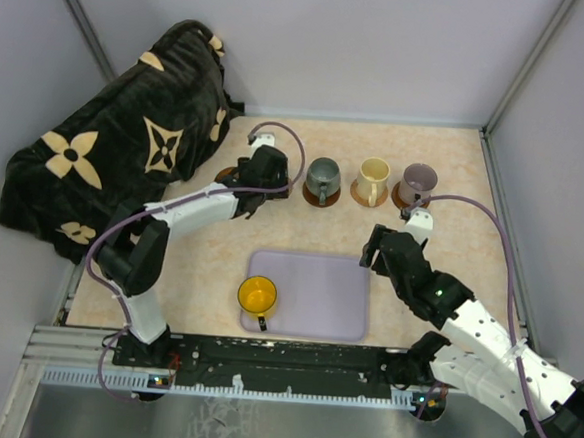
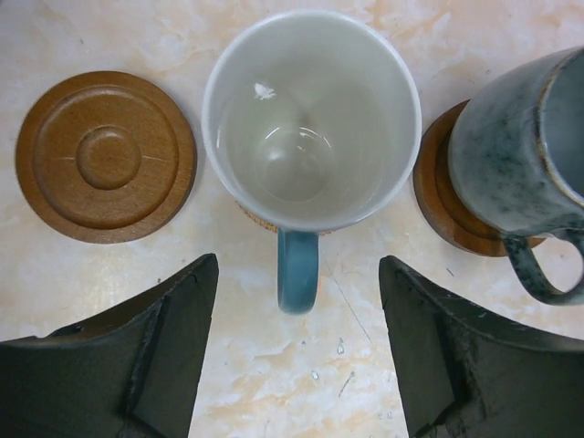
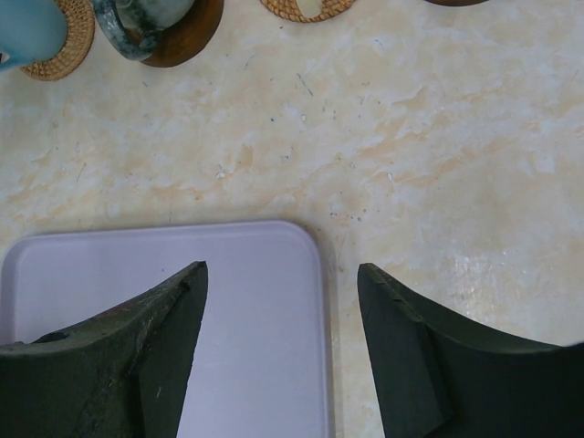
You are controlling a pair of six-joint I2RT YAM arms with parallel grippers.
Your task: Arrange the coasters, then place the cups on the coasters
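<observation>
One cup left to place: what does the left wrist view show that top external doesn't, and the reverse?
Left wrist only: the white mug with a blue handle, standing free ahead of the open left gripper. Top external only: the yellow-orange mug at the lavender rectangular tray's left edge, plus the cream-yellow mug and purple-grey mug. Both: the grey-green mug on its dark wooden coaster, and the bare round brown coaster.

Grey-green cup (image 1: 323, 173), cream cup (image 1: 373, 172) and purple cup (image 1: 419, 175) stand on coasters (image 1: 310, 195) along far edge of table (image 1: 465, 181); yellow cup (image 1: 257, 295) at near-left corner of tray (image 1: 317, 291).
</observation>
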